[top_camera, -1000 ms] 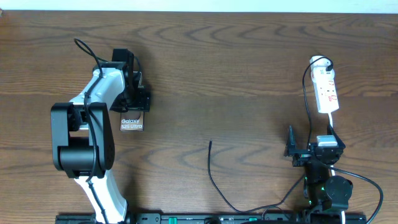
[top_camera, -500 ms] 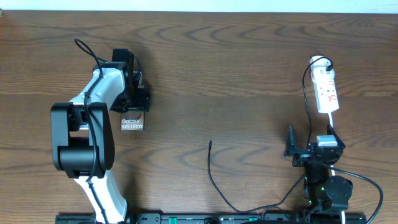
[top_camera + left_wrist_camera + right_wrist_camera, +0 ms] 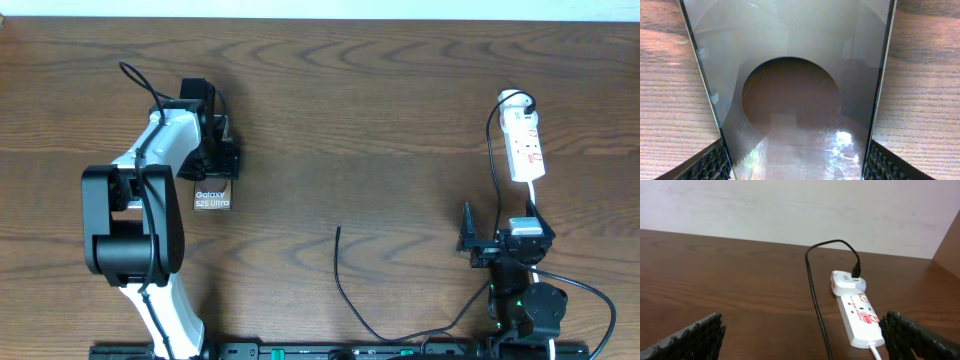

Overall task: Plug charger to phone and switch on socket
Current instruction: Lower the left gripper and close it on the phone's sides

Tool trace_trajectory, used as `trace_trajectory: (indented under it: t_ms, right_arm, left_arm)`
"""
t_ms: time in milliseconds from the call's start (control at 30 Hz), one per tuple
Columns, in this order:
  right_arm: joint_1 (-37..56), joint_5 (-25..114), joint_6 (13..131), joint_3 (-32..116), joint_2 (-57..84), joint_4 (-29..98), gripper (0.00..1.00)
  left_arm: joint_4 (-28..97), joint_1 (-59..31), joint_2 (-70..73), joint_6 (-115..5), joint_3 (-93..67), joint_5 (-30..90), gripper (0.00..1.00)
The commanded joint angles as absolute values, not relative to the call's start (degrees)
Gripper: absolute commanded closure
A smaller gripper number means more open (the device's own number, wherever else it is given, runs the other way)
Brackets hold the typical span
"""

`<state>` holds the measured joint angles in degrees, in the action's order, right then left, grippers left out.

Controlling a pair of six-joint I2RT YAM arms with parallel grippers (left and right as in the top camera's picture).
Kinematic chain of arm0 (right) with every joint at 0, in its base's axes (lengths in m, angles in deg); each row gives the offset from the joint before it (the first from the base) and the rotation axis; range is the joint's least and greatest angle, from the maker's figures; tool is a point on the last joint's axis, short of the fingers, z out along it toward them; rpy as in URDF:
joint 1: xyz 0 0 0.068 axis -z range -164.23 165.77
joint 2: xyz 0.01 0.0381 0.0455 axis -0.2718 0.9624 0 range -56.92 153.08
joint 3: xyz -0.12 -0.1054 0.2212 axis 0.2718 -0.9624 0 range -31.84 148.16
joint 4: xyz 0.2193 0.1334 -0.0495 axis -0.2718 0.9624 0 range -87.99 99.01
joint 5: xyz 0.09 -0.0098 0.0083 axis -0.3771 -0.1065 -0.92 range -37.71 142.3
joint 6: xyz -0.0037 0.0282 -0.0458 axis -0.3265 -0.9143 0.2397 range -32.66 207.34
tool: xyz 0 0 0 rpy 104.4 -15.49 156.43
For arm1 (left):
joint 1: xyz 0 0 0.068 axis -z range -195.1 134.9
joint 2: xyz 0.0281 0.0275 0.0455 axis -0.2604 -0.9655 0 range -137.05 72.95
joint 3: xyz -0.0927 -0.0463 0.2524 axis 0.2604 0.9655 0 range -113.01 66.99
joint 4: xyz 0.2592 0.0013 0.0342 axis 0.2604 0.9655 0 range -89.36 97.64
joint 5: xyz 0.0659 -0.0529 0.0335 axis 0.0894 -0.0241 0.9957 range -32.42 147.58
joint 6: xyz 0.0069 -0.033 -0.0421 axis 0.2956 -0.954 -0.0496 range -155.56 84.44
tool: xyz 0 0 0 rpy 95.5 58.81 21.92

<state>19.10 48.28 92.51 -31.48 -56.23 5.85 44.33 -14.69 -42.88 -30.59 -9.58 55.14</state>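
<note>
The bronze-brown phone (image 3: 211,195) lies on the table with "Galaxy S25 Ultra" lettering showing. My left gripper (image 3: 218,165) is closing on its far end; in the left wrist view the phone (image 3: 795,90) fills the gap between both finger pads (image 3: 795,167). The charger cable's plug tip (image 3: 338,229) lies loose mid-table, and the cable runs toward the front edge. The white socket strip (image 3: 526,142) lies at the far right; it also shows in the right wrist view (image 3: 860,316), with the black cable (image 3: 813,285) plugged into a white adapter at its far end. My right gripper (image 3: 800,340) is open and empty in front of it.
The right arm's base (image 3: 525,300) sits at the front right with cables around it. The left arm (image 3: 140,220) covers the left side of the table. A light wall (image 3: 790,210) rises behind the table's far edge.
</note>
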Motion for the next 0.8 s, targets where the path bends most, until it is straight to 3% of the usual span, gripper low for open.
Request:
trace_trajectory:
  t_ms: [0,633,767]
  right_arm:
    - [18.67,48.74,91.88,-31.52,-56.54,6.11,0.01]
    - [18.67,48.74,91.88,-31.52,-56.54,6.11,0.01]
    - [18.67,48.74,91.88,-31.52,-56.54,6.09,0.01]
  left_arm:
    - [44.63,-14.87,-44.32,-30.0,-7.68,56.8,0.28]
    - [44.63,-14.89,-44.32,-30.0,-7.68,56.8,0.39]
    - [44.65,-14.87,-44.32,-30.0,-7.68,56.8,0.58]
